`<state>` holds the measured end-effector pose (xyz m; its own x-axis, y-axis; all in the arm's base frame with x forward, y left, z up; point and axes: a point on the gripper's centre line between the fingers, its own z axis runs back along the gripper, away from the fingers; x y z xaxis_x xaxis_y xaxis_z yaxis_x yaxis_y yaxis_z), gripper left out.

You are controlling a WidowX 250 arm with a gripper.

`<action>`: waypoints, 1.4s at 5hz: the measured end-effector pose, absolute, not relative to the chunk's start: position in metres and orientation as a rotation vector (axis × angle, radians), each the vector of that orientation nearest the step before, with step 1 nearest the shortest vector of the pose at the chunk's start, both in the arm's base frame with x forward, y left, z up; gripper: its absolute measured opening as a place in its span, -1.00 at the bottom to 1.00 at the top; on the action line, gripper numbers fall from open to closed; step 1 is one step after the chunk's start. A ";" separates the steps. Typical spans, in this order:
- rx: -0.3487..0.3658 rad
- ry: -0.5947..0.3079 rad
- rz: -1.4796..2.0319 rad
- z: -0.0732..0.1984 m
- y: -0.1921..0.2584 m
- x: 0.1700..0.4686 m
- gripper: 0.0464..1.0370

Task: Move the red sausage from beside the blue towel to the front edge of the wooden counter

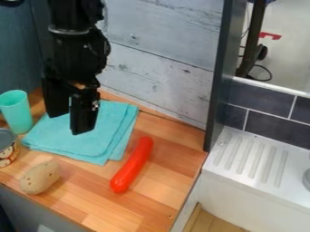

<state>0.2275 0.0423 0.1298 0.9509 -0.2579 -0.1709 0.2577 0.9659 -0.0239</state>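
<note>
The black jaws (68, 123) hang at the upper left, pointing down over the table (163, 199), their two fingers parted and with nothing between them. Below them lies a folded turquoise cloth (79, 147), flat on the wooden tabletop toward its back left; I cannot tell whether the fingertips touch it. A light green cup (16, 112) stands upright near the cloth's left side. In front of the cup, at the left edge of the view, is a can (7, 149) with a patterned label. A tan potato (40, 177) lies near the can, in front of the cloth. A red toy sausage (132, 165) lies at a slant just beside the cloth's right edge. Behind is a whitewashed plank wall (163, 63); to the right is a white sink unit (242, 181) with a ridged drainboard.
</note>
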 end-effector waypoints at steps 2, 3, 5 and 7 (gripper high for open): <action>0.007 0.136 -0.224 0.114 0.028 0.237 0.93; 0.000 0.113 -0.099 0.095 0.022 0.246 0.93; 0.019 0.193 -0.097 0.059 0.017 0.258 0.93; 0.038 0.223 -0.090 0.038 0.010 0.270 0.93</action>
